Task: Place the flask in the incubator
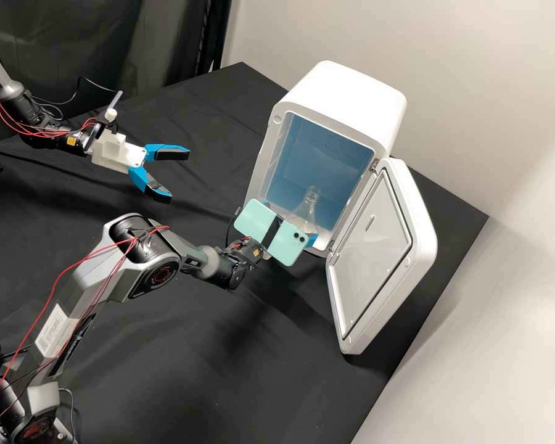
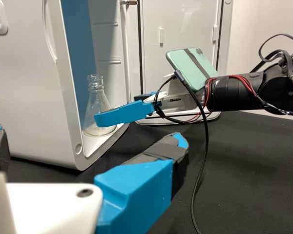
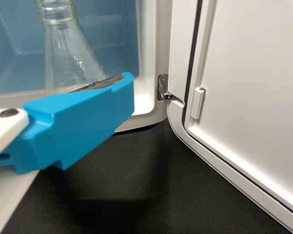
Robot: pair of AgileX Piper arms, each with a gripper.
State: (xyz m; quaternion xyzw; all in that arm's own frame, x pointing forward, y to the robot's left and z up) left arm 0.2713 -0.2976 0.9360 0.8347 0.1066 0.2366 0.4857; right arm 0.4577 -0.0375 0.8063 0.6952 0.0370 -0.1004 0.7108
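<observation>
The white incubator stands at the far right of the black bench, its door swung wide open on the right-hand hinges and its inside walls blue. The clear glass flask stands upright on the incubator's floor, just inside the opening and towards the hinge side (its neck carries no cap). The right gripper reaches into the doorway at the level of the flask's lower body and lies right against the glass; whether it has hold of the flask or merely sits beside it cannot be told. A pale green phone is strapped on that arm's wrist, just in front of the opening. The left gripper hangs above the bench well to the left of the incubator, its two blue fingers spread wide apart with nothing between them.
</observation>
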